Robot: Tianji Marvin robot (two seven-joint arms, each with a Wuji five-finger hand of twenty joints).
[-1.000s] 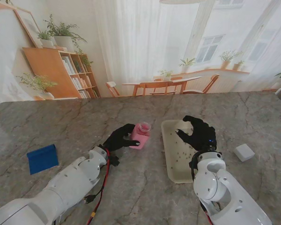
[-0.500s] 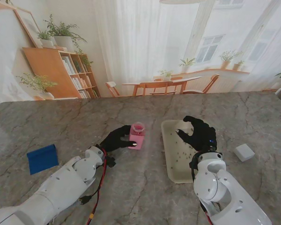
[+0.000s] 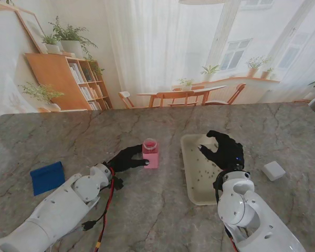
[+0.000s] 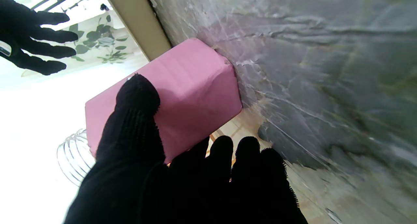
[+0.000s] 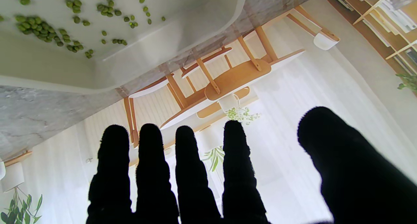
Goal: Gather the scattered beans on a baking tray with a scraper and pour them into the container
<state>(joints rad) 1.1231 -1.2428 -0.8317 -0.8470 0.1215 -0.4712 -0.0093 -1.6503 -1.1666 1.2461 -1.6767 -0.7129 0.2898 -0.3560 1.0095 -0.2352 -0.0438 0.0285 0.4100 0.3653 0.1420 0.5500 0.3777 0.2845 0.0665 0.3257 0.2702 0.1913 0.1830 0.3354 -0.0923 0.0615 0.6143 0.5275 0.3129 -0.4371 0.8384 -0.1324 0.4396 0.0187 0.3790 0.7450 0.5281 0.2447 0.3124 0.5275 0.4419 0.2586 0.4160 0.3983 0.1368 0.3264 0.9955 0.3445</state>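
Note:
A pink container (image 3: 150, 155) with a clear open neck stands upright on the marble table, left of the tray. My left hand (image 3: 127, 158) is opening around it, the thumb on one side and the fingers on the other (image 4: 192, 84). The cream baking tray (image 3: 191, 195) lies to the right with small green beans (image 3: 205, 171) scattered over its floor (image 5: 42, 28). Above the tray's far half my right hand (image 3: 224, 149) hovers open, fingers spread and holding nothing. The blue scraper (image 3: 47, 177) lies flat far to the left, away from both hands.
A small white block (image 3: 273, 170) sits on the table right of the tray. The tray's rim (image 5: 163, 54) runs close to the table's far edge. Chairs, a dining table and shelves stand beyond the table.
My left hand has brought the pink container from a tilt to upright on the table, shifting it slightly left and nearer to me. The right hand has stayed over the tray.

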